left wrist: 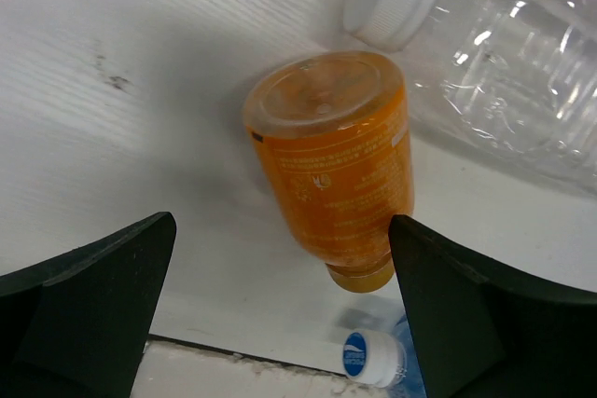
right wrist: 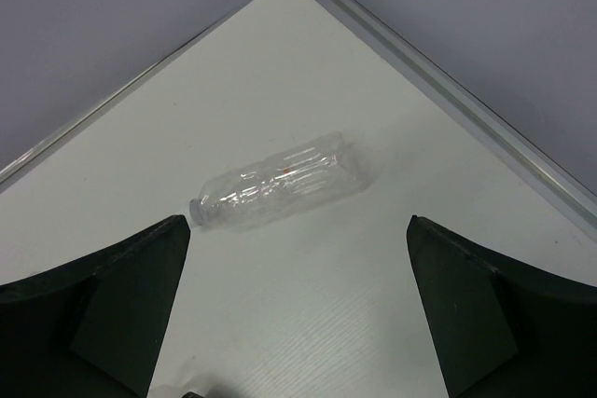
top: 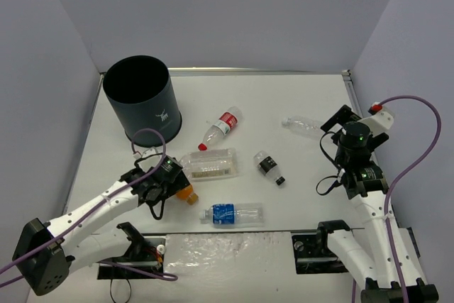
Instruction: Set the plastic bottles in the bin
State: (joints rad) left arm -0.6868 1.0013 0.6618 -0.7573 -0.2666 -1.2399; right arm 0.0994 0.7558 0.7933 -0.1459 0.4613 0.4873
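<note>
All six plastic bottles are out of the bin [top: 145,115], lying on their sides on the table [top: 284,97], so nothing has gone in yet. The orange bottle [left wrist: 331,160] is the one in play: it lies on the near side of the bin, towards the arm bases. The left jaws are spread as wide as they go, one on each side of it, and grip nothing. Next outward from the bin comes the wide ribbed bottle [top: 209,164], its white cap just beside the orange one's base; I cannot tell if they touch. The red-label bottle [top: 223,127] lies to the bin's right. The black-label bottle [top: 268,167] is further right. The blue-label bottle [top: 230,213] lies nearer the bases, its cap showing just below the orange one in the left wrist view. Farthest from the bin is the plain clear bottle [right wrist: 280,182], with the right jaws hanging wide open and empty short of it.

The danger, as I see it, is that the orange bottle is round and smooth, so a pinch off its middle could squirt it out or roll it into the ribbed one. A low carry could also strike the tall bin's rim. On the far side, the light clear bottle could roll away at the first touch.
</note>
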